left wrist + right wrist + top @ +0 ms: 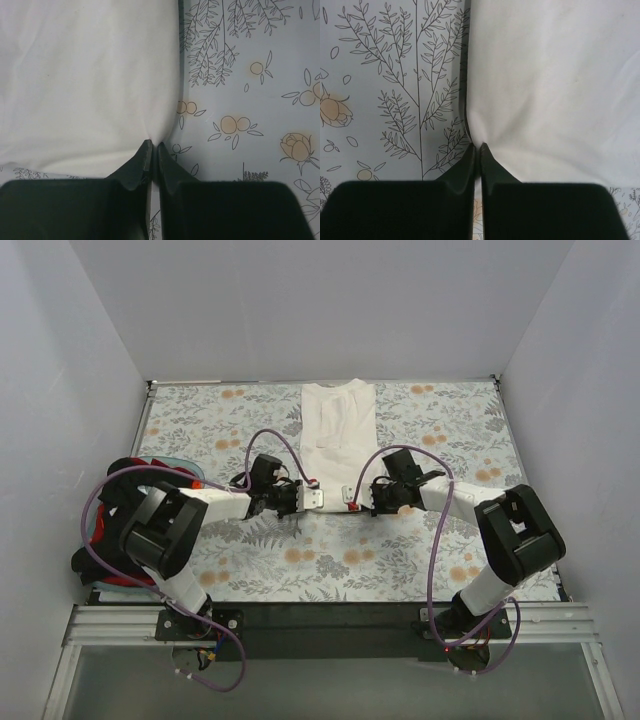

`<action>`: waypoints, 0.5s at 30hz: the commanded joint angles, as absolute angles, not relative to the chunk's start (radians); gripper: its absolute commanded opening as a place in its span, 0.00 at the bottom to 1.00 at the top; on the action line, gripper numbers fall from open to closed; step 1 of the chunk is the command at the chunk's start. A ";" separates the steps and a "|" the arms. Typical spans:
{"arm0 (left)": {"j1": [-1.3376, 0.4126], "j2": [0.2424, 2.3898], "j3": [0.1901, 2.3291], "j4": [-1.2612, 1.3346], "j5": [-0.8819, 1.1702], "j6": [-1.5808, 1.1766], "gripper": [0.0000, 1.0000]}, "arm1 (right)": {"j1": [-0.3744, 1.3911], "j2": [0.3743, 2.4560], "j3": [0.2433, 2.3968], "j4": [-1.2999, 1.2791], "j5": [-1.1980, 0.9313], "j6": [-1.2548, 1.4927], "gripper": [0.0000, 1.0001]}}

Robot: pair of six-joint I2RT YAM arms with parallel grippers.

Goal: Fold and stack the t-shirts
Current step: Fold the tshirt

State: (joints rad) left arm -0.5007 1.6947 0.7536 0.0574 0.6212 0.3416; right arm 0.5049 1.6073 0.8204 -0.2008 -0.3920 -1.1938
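long off-white cloth t-shirt (338, 430): lying lengthwise, collar end far | left gripper (312, 498): pinched on its near left corner | right gripper (352, 502): pinched on its near right corner

Left arm (165, 530): was white tubes with bulky black joints.
Right arm (518, 532): looked alike.
Cables (429, 560): were purple.
Fingers (135, 170): were black, possibly rubbery.

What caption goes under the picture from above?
The left gripper and right gripper pinch near corners of the white t-shirt on a flowery tablecloth.
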 commanded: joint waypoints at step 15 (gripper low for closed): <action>-0.454 1.539 1.060 -0.274 0.647 0.337 0.00 | 0.465 1.421 1.101 -0.543 -0.422 -1.114 0.01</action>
